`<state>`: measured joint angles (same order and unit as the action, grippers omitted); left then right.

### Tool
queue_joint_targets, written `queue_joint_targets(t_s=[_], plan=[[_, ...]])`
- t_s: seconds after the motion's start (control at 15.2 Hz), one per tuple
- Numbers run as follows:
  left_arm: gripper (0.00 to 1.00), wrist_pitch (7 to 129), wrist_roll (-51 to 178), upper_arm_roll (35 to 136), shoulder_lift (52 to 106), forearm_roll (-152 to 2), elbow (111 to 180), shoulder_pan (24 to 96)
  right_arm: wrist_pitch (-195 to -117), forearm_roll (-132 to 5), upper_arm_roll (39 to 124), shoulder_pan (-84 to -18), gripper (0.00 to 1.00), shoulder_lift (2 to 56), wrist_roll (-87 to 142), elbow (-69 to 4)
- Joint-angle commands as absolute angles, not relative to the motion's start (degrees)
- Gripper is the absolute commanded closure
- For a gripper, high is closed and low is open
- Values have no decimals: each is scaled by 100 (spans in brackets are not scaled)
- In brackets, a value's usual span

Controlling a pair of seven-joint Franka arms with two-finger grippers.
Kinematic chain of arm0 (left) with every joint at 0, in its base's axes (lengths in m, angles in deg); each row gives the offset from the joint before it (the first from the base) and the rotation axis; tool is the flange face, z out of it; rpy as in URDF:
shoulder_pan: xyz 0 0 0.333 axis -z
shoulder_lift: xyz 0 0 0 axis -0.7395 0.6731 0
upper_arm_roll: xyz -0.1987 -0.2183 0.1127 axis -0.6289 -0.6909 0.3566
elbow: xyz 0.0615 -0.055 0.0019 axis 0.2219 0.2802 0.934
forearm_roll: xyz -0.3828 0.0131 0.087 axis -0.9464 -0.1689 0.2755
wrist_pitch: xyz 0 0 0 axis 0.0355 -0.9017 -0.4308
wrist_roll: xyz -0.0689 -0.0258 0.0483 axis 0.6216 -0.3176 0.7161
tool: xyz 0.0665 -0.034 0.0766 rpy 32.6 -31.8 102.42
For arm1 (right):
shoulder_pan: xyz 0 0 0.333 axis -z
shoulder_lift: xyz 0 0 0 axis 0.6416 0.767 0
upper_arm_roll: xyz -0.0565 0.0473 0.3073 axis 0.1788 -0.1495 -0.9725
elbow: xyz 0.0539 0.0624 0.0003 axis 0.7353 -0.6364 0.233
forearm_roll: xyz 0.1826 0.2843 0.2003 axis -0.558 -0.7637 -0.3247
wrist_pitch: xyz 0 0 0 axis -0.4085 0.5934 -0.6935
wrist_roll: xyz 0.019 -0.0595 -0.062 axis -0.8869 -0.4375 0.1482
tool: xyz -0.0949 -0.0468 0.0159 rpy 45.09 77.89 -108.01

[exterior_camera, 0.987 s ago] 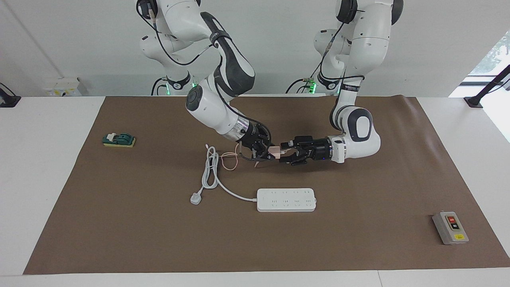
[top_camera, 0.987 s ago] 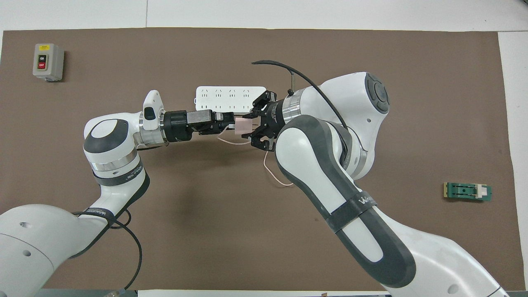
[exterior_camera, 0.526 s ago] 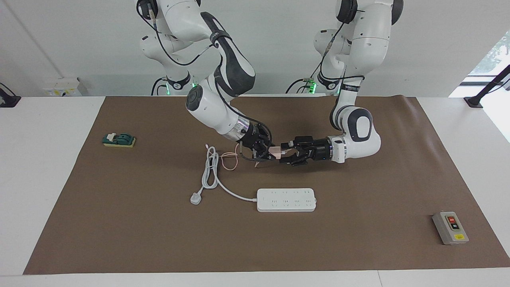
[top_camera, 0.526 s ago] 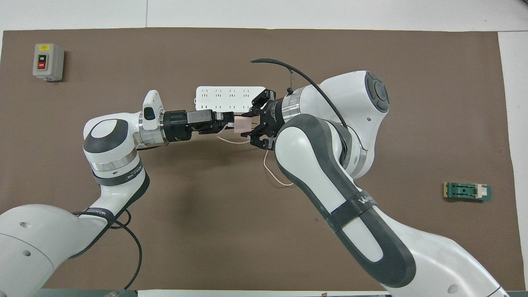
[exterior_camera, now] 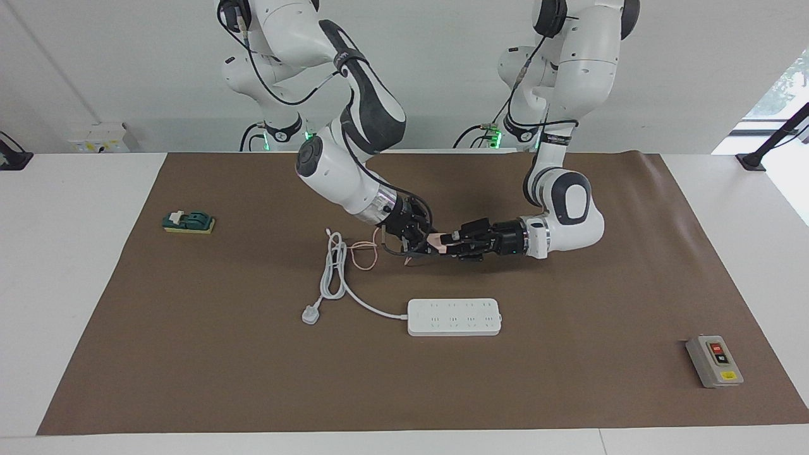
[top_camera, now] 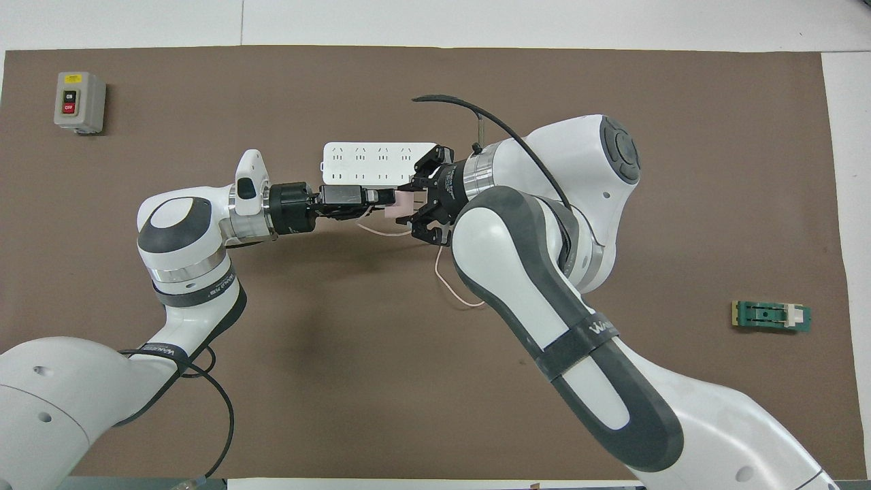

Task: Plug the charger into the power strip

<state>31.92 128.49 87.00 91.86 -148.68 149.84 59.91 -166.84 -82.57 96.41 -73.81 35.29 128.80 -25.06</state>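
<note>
The pale-pink charger [exterior_camera: 437, 241] hangs in the air between my two grippers, over the mat nearer the robots than the power strip [exterior_camera: 454, 316]. My right gripper [exterior_camera: 425, 243] is shut on it from the right arm's end. My left gripper [exterior_camera: 450, 242] is closing on its other end. Its thin pink cable [exterior_camera: 363, 256] droops to the mat in a loop. In the overhead view the charger [top_camera: 401, 202] sits between the left gripper [top_camera: 386, 199] and the right gripper [top_camera: 415, 203], and the arms hide part of the strip [top_camera: 378, 155].
The strip's thick white cord [exterior_camera: 333, 272] coils toward the right arm's end and ends in a white three-pin plug [exterior_camera: 310, 314]. A grey button box [exterior_camera: 714, 361] lies at the left arm's end. A green block [exterior_camera: 188, 222] lies at the right arm's end.
The left gripper, open around the charger's end before, is now closing on it. The right gripper has kept its hold and barely moved.
</note>
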Motion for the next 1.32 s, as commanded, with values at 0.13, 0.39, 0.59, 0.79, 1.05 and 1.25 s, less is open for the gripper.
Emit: queue_joint_targets(t_s=[0.13, 0.39, 0.59, 0.79, 1.05, 1.25], plan=[[100, 3246, 12981, 8745, 9187, -14723, 14972, 5973, -16636, -8177, 9610, -7322, 100, 3624, 12870, -2359], [100, 3237, 12990, 8745, 9187, -14723, 14972, 5973, -16645, -8203, 9610, -7314, 83, 3624, 12861, -2359], [100, 3237, 12990, 8745, 9187, -14723, 14954, 5973, -16636, -8186, 9610, -7261, 0, 3624, 12826, -2367], [100, 3246, 12999, 8745, 9187, -14723, 14937, 5973, -16654, -8229, 9610, -7287, 0, 3572, 12852, -2455], [100, 3456, 12964, 8754, 9178, -14723, 14797, 5956, -16768, -8177, 9645, -7279, 0, 3282, 12914, -2612], [100, 3719, 12920, 8772, 9178, -14723, 14551, 5929, -16768, -8150, 9698, -7270, 0, 3036, 12896, -2798]])
